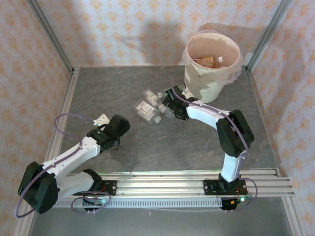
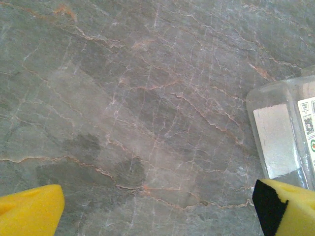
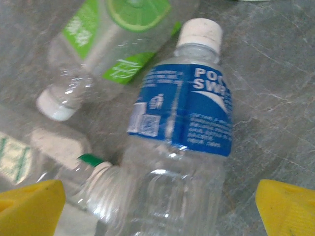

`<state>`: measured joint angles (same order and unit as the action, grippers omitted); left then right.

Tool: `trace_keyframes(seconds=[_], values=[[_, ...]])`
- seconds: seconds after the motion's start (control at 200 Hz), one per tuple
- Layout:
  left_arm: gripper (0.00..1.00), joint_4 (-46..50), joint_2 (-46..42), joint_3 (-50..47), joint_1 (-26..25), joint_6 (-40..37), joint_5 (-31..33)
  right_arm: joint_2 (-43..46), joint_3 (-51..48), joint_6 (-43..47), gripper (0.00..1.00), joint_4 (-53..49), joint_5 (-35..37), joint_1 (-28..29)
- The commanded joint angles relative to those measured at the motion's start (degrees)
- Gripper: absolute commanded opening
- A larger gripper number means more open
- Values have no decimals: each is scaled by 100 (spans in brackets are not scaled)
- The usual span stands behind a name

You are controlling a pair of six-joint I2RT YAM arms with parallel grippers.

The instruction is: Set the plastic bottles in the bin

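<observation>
The bin point(image 1: 211, 81) stands at the far right of the grey table point(image 1: 123, 147), with an orange bottle point(image 1: 206, 60) lying inside. Clear plastic bottles point(image 1: 149, 105) lie clustered on the table just left of it. The right gripper point(image 3: 160, 196) hovers over them, its yellow fingers point(image 3: 29, 209) spread wide either side of a blue-labelled bottle point(image 3: 182, 128), with a green-labelled bottle point(image 3: 103, 44) beside it. The left gripper point(image 2: 158, 196) hangs over the table, also spread wide.
</observation>
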<state>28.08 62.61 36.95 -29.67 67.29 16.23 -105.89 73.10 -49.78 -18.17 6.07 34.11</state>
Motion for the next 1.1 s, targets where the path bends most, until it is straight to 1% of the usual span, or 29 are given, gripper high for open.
trace_keyframes(seconds=[0.0,0.08,0.29,0.445,0.52,0.605,0.646,0.786,0.956,1.091], values=[[100,143,-152,-73,67,110,126,-104,-62,-532,99,157,679,52],[100,136,-170,-100,75,118,132,-213,-97,-491,99,258,729,48],[100,148,-162,-86,75,192,86,-666,14,-529,99,300,427,46],[100,197,-131,-15,74,253,-14,-689,-165,-558,94,425,578,52],[100,259,-111,17,75,307,-49,-556,-394,-453,89,597,717,62],[100,252,-100,14,75,401,-79,-375,-735,-337,79,875,828,67],[100,218,-100,-12,75,455,-89,-320,-864,-251,76,1001,835,68],[100,164,-93,-95,75,660,-35,-182,-1193,338,66,1398,842,107],[100,272,-69,-96,69,877,-6,-28,-1516,979,54,1847,766,105],[100,300,-40,-74,72,1044,-182,133,-1752,1393,44,2164,577,106]])
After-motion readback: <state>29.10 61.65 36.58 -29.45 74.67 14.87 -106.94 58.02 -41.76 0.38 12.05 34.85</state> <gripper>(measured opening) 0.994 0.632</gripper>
